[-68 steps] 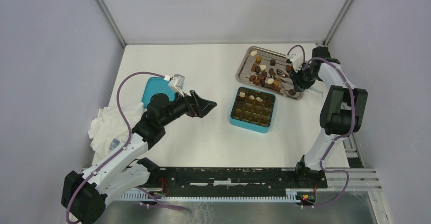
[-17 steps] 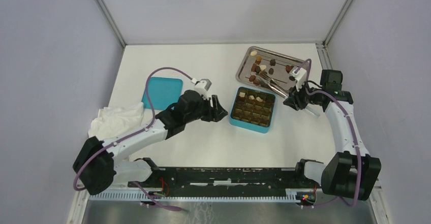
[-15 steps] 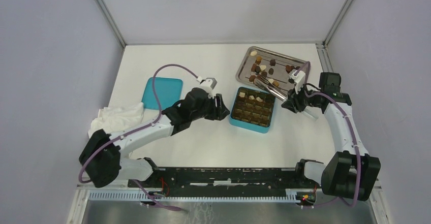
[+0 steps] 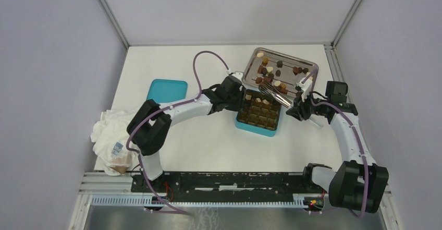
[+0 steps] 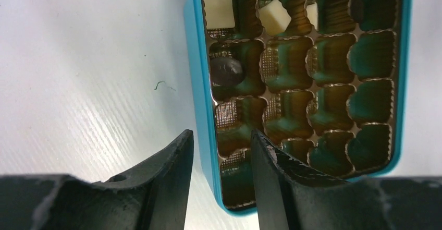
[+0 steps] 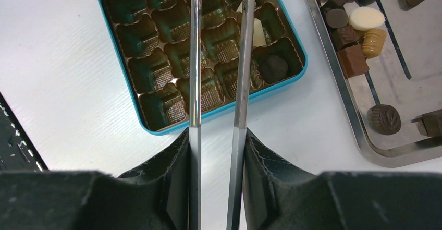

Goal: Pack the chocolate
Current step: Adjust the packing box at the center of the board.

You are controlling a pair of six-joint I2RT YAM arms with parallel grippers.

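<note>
You have a white table (image 4: 208,146) in front of you, with both arms reaching in over its right half.

The left arm stretches across to the square teal box with the brown gridded insert (image 4: 256,130), which sits right of the table's centre. The left gripper (image 5: 219,138) straddles the box's left wall. One finger (image 5: 161,188) stands outside over the table and the other finger (image 5: 276,188) stands over the insert. The jaws are set to a narrow gap. In the left wrist view you can see space on both sides of the wall, so they grip nothing.

The right gripper (image 6: 216,136) is clamped on the long metal tweezers (image 6: 194,58), with each blade lying flat against the inner face of a finger. The blades run out over the box. Their tips leave the top of the right wrist view, so you cannot tell whether they carry anything.

A crumpled white cloth (image 4: 112,131) lies at the table's left edge. The rectangular steel tray (image 4: 285,57) lies just beyond the box at the far right, apart from it. The flat teal lid (image 4: 167,91) lies well to the left of the box.

You will find most of the small chocolate pieces (image 4: 268,73) on the tray, in dark brown, lighter brown and cream. Inside the box, three cream pieces (image 5: 219,10) sit in one outer row of the insert. One dark round piece (image 5: 226,71) sits in the next row, in the cell against the straddled wall
</note>
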